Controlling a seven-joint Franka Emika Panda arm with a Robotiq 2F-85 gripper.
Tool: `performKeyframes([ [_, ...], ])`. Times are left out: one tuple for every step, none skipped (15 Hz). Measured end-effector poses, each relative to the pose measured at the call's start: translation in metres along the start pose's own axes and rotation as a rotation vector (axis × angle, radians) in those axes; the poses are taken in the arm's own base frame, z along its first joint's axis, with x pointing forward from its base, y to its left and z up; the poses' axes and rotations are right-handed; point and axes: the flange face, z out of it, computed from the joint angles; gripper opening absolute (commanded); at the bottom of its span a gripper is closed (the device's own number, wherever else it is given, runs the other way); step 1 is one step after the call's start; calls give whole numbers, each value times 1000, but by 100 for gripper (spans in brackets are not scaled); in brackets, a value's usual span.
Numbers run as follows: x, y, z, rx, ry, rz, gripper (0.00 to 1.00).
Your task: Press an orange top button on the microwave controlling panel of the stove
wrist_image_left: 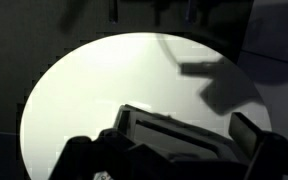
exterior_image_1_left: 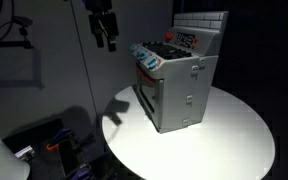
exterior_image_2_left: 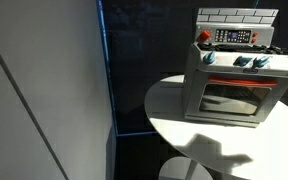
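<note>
Though dim, room: dark.
Table (exterior_image_1_left: 234,135): round, white.
Stove (exterior_image_1_left: 179,90): grey; orange button (exterior_image_2_left: 205,36), apparently, on panel.
Fingers (exterior_image_1_left: 111,42): aloft; cannot tell spread or hold.

hand (exterior_image_1_left: 105,42) aloft, apart from stove (exterior_image_1_left: 179,85) | finger spread unclear | stove on round white table (exterior_image_1_left: 234,140)

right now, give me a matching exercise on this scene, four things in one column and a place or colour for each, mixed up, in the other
Things:
1 gripper
2 toy stove
3 knobs
4 orange button

Places or colours:
a stands on the round white table
b at one end of the back panel
c in the air, apart from the stove
d blue, in a row above the oven door

Pairs: 1-c, 2-a, 3-d, 4-b
</note>
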Motion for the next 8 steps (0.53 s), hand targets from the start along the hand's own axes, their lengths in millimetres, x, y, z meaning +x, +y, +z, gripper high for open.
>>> performKeyframes([
  [4,1,-2,-1,10,6,100],
  [8,3,-5,-2,22,13,100],
  [12,6,-8,-6,36,23,100],
  [17,10,-11,-11,51,39,100],
  [23,13,-15,-18,67,57,100],
  [28,17,-19,-25,81,77,100],
  [33,21,-22,-31,93,98,100],
  [38,26,-25,-40,103,120,100],
])
